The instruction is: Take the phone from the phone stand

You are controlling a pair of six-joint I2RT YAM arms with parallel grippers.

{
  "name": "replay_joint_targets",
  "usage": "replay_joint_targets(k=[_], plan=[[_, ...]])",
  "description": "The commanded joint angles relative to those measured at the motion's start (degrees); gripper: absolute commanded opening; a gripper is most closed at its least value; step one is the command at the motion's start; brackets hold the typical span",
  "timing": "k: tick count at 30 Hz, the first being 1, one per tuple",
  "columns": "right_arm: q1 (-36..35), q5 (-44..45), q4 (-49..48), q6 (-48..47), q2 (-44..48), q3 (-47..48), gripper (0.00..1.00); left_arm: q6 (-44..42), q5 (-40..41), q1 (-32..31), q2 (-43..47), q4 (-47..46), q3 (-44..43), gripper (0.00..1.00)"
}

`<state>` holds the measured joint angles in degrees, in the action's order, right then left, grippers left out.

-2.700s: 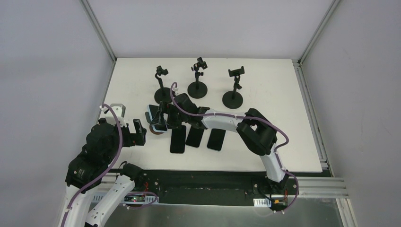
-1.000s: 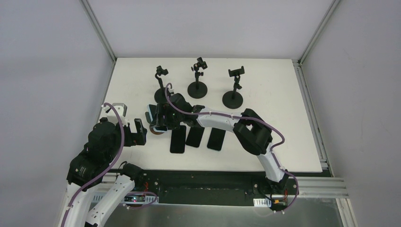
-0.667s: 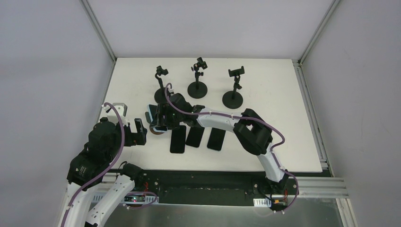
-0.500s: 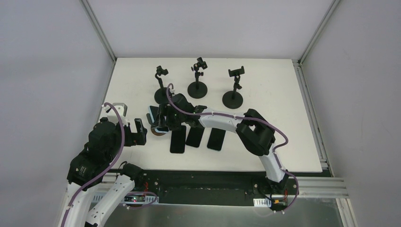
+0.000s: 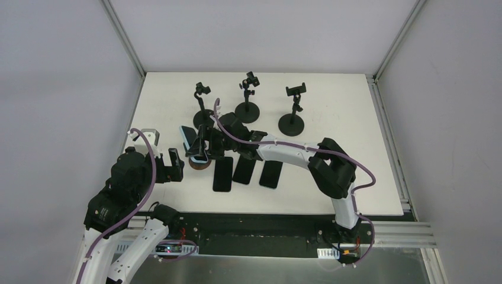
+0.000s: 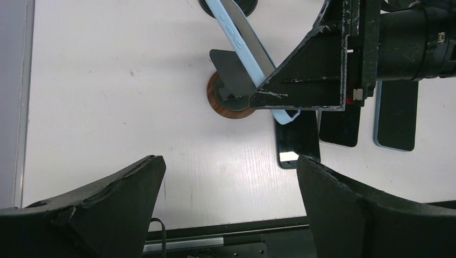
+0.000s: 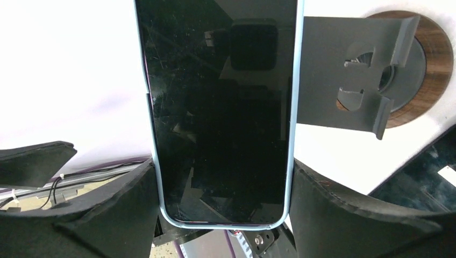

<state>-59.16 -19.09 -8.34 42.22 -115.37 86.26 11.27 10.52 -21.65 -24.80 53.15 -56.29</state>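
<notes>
My right claw (image 7: pixel 223 172) is clamped on the phone (image 7: pixel 220 107), one finger against each long edge of its pale blue case. The phone's long axis runs across the line of my fingers (image 7: pixel 80 215), with the dark screen facing my wrist camera. So the phone is already in my grasp and needs no reaching. From above it hangs tilted over the table (image 5: pixel 355 118), its far end higher than the end I hold. The stand (image 7: pixel 344 80) sits just beside the phone, past the finger on the right of my wrist picture. Its grey plate and little ledge are bare, and its wooden foot (image 7: pixel 430 70) is beyond them. I judge the phone to be off the ledge, so the coming move is to carry it sideways, away from that plate. I cannot tell whether the case brushes the plate's edge. The phone's far end is cut off in my wrist view, its near end hides behind my own finger from the other wrist, and my pads are hidden under the case. My left claw (image 6: pixel 228 161) hangs well apart, jaws spread wide and holding nothing. Three other phones (image 5: pixel 243 170) lie flat under my right forearm.
</notes>
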Motion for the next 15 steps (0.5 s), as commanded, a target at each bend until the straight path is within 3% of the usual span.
replay_joint_targets(k=[1,10,15], plan=[[0.5,-2.5,-7.5,0.7,6.7,-1.4,0.08,0.0,-0.5,0.2,0.3,-0.4,0.6,0.99],[2.9,3.4,-7.1,-0.2,17.8,-13.7,0.05,0.5,0.9,0.2,-0.5,-0.6,-0.1,0.99],[3.4,10.4,-2.3,-1.9,27.7,-23.1,0.04,2.0,2.2,0.2,-1.9,-0.9,0.6,0.99]])
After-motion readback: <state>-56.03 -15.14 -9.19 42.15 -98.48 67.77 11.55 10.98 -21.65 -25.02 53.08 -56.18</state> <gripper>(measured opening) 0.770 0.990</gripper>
